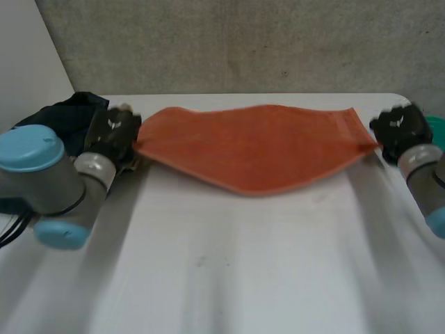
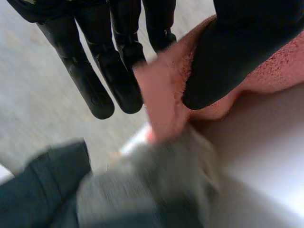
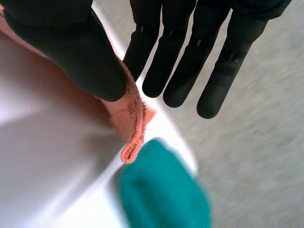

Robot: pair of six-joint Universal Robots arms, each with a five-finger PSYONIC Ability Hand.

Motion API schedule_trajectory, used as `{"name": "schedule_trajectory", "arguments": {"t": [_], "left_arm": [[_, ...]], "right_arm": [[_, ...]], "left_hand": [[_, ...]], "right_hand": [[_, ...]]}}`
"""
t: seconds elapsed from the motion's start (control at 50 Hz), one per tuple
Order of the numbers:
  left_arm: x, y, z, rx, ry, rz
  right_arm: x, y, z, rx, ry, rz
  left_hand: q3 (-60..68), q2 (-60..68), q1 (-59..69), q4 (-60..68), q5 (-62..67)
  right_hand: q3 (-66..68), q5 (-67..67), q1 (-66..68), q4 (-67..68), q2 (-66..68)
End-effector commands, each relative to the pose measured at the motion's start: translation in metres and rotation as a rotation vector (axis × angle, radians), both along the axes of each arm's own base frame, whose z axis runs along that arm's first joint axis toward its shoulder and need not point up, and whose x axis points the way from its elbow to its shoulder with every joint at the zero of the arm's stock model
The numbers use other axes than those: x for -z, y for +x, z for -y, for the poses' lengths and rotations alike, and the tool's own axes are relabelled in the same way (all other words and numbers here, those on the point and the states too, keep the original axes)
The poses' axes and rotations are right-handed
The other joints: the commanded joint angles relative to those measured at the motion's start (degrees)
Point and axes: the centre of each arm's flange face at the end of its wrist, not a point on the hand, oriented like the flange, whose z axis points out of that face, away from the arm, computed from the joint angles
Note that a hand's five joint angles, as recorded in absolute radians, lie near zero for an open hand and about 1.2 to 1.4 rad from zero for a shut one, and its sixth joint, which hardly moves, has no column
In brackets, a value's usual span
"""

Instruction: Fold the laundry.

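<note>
White table (image 1: 229,264) below, rough grey wall (image 1: 243,42) behind. Stretched across the table's far part between both hands: orange cloth (image 1: 257,146), near edge bowing toward the camera. At the cloth's left corner, left hand (image 1: 111,133), pinching it between thumb and straight fingers (image 2: 118,80). At the cloth's right corner, right hand (image 1: 400,126), clamping the hem likewise under the thumb. Just past the cloth's left end, dark heap of garments (image 1: 66,115). Just past its right end, teal cloth (image 3: 166,194) at the table's edge.

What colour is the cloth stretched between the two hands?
Plain orange cloth, clearest in the head view.
</note>
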Motion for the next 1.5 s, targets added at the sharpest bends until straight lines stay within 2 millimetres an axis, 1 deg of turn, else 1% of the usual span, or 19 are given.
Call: {"name": "schedule_trajectory", "arguments": {"t": [0.02, 0.06, 0.14, 0.26, 0.38, 0.48, 0.66, 0.76, 0.9, 0.96, 1.0, 1.02, 1.04, 1.14, 1.22, 1.26, 1.3, 1.4, 1.5], "left_arm": [[-0.005, 0.038, -0.089, -0.016, 0.295, 0.218], [-0.008, 0.044, -0.117, 0.009, 0.357, 0.280], [-0.012, 0.054, -0.150, 0.037, 0.394, 0.353], [-0.016, 0.051, -0.152, 0.050, 0.355, 0.366], [-0.016, 0.033, -0.110, 0.047, 0.239, 0.331], [-0.016, 0.012, -0.072, 0.048, 0.135, 0.308], [0.002, -0.012, 0.004, -0.079, 0.067, 0.283], [0.014, -0.022, 0.029, -0.090, 0.042, 0.283], [0.026, -0.033, 0.054, -0.112, 0.007, 0.274], [0.031, -0.039, 0.052, -0.098, 0.011, 0.270], [0.033, -0.045, 0.049, -0.084, 0.008, 0.274], [0.033, -0.048, 0.047, -0.081, 0.003, 0.277], [0.033, -0.050, 0.046, -0.077, 0.000, 0.274], [0.031, -0.059, 0.033, -0.054, 0.000, 0.268], [0.007, -0.053, 0.015, -0.067, -0.006, 0.258], [-0.004, -0.047, 0.001, -0.061, -0.002, 0.257], [-0.011, -0.041, -0.013, -0.055, 0.006, 0.247], [-0.023, -0.031, -0.034, -0.059, 0.020, 0.172], [-0.022, -0.027, -0.047, -0.036, 0.053, 0.098]], "right_arm": [[-0.015, -0.047, -0.069, 0.055, 0.285, -0.239], [-0.016, -0.055, -0.084, 0.051, 0.338, -0.299], [-0.018, -0.066, -0.106, 0.028, 0.425, -0.408], [-0.019, -0.067, -0.104, 0.024, 0.404, -0.417], [-0.017, -0.064, -0.076, 0.047, 0.266, -0.351], [-0.005, -0.036, -0.044, -0.007, 0.129, -0.290], [0.009, -0.008, 0.017, -0.029, -0.058, -0.253], [0.021, 0.005, 0.044, -0.034, -0.114, -0.252], [0.035, 0.007, 0.076, -0.013, -0.160, -0.252], [0.044, 0.011, 0.085, -0.011, -0.172, -0.248], [0.047, 0.013, 0.088, -0.005, -0.182, -0.247], [0.049, 0.017, 0.088, -0.004, -0.192, -0.246], [0.049, 0.019, 0.088, -0.001, -0.197, -0.244], [0.033, 0.020, 0.081, 0.020, -0.204, -0.185], [-0.002, 0.012, 0.054, 0.010, -0.155, -0.038], [-0.009, 0.006, 0.044, 0.001, -0.108, -0.007], [-0.016, -0.012, 0.032, 0.004, -0.022, 0.040], [0.002, -0.049, 0.005, -0.004, 0.248, 0.099], [0.018, -0.066, -0.005, -0.006, 0.347, 0.134]], "left_hand": [[11.42, 11.08, 13.24, 10.99, 13.13], [11.42, 11.08, 13.24, 10.99, 13.13], [11.42, 11.08, 13.24, 10.99, 13.13], [11.42, 11.08, 13.24, 10.99, 13.13], [11.42, 11.08, 13.24, 10.99, 13.13], [11.42, 11.08, 13.24, 10.99, 13.13], [11.42, 11.08, 13.24, 10.99, 13.13], [11.42, 11.08, 13.24, 10.99, 13.13], [11.42, 11.08, 13.24, 10.99, 13.13], [11.42, 11.08, 13.24, 10.99, 13.13], [-37.12, -37.46, -35.30, -37.55, -35.41], [-53.99, -54.33, -52.17, -54.42, -52.28], [-58.58, -58.92, -56.76, -59.01, -56.87], [-58.58, -58.92, -56.76, -59.01, -56.87], [-58.58, -58.92, -56.76, -59.01, -56.87], [-58.58, -58.92, -56.76, -59.01, -56.87], [-58.58, -58.92, -56.76, -59.01, -56.87], [-58.58, -58.92, -56.76, -59.01, -56.87], [-58.58, -58.92, -56.76, -59.01, -56.87]], "right_hand": [[11.58, 13.25, 14.74, 11.16, 12.21], [11.58, 13.25, 14.74, 11.16, 12.21], [11.58, 13.25, 14.74, 11.16, 12.21], [11.58, 13.25, 14.74, 11.16, 12.21], [11.58, 13.25, 14.74, 11.16, 12.21], [11.58, 13.25, 14.74, 11.16, 12.21], [11.58, 13.25, 14.74, 11.16, 12.21], [11.58, 13.25, 14.74, 11.16, 12.21], [11.58, 13.25, 14.74, 11.16, 12.21], [8.48, 10.15, 11.63, 8.05, 9.10], [-50.29, -48.62, -47.13, -50.71, -49.67], [-58.42, -56.75, -55.26, -58.84, -57.79], [-58.42, -56.75, -55.26, -58.84, -57.79], [-58.42, -56.75, -55.26, -58.84, -57.79], [-58.42, -56.75, -55.26, -58.84, -57.79], [-58.42, -56.75, -55.26, -58.84, -57.79], [-58.42, -56.75, -55.26, -58.84, -57.79], [-45.60, -43.92, -42.44, -46.02, -44.97], [-37.15, -35.48, -33.99, -37.57, -36.53]]}}
